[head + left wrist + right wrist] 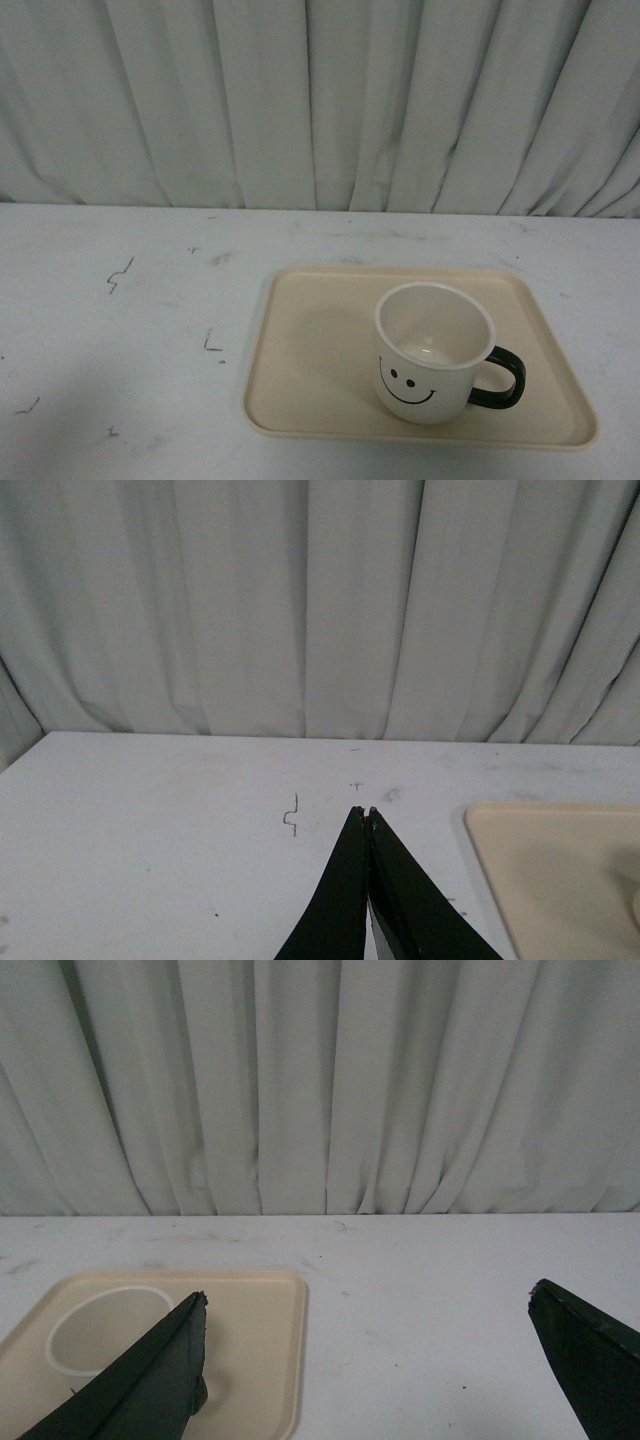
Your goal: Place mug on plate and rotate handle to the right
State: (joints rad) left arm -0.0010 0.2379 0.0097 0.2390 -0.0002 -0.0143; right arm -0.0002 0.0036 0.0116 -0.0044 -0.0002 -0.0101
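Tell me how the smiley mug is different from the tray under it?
The mug is round and stands tall; the tray is flat and rectangular. The mug has a black smiley face and a dark handle; the tray is plain beige. The mug is much smaller than the tray. Both are pale-coloured.

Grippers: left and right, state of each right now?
Left gripper: shut, holding nothing.
Right gripper: open, holding nothing; the mug stands free on the plate.
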